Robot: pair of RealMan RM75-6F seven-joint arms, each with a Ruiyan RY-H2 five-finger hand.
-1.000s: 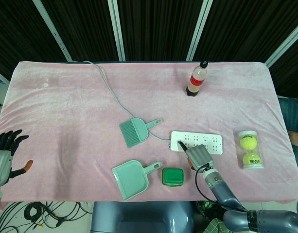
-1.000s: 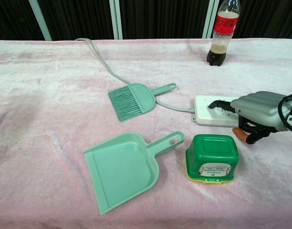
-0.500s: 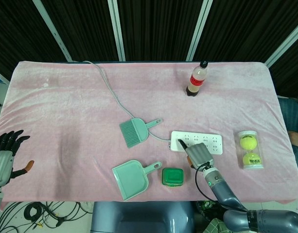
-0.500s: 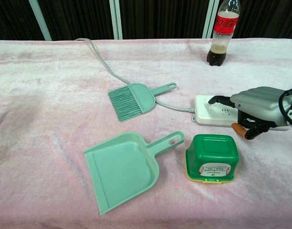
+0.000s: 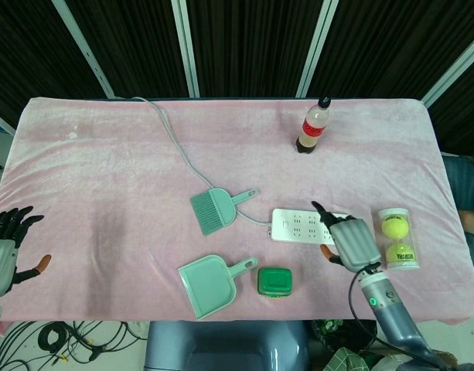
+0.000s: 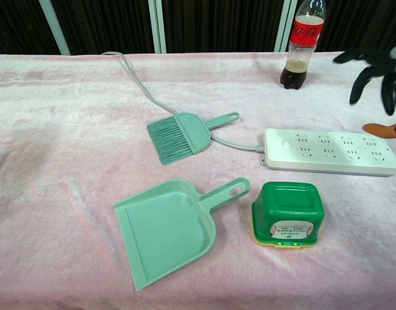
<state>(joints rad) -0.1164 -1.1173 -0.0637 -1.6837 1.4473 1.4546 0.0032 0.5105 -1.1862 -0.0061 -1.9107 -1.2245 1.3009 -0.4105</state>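
A white power strip (image 5: 298, 226) (image 6: 330, 152) lies right of centre, its grey cable (image 5: 171, 139) (image 6: 136, 77) running to the back edge. My right hand (image 5: 351, 239) (image 6: 378, 71) hovers above the strip's right end with its fingers spread, holding nothing. A green lidded box (image 5: 274, 281) (image 6: 288, 213) sits just in front of the strip. To the box's left lies a teal dustpan (image 5: 209, 284) (image 6: 168, 229), with a teal brush (image 5: 213, 209) (image 6: 178, 135) behind it. My left hand (image 5: 3, 247) hangs off the table's left edge, fingers apart and empty.
A cola bottle (image 5: 312, 126) (image 6: 300, 42) stands upright at the back, right of centre. A clear tube with two tennis balls (image 5: 397, 238) lies right of my right hand. A pink cloth (image 5: 97, 185) covers the whole table.
My right hand has left the strip's left end, risen and moved right over its right end, fingers spreading. The left hand has barely moved.
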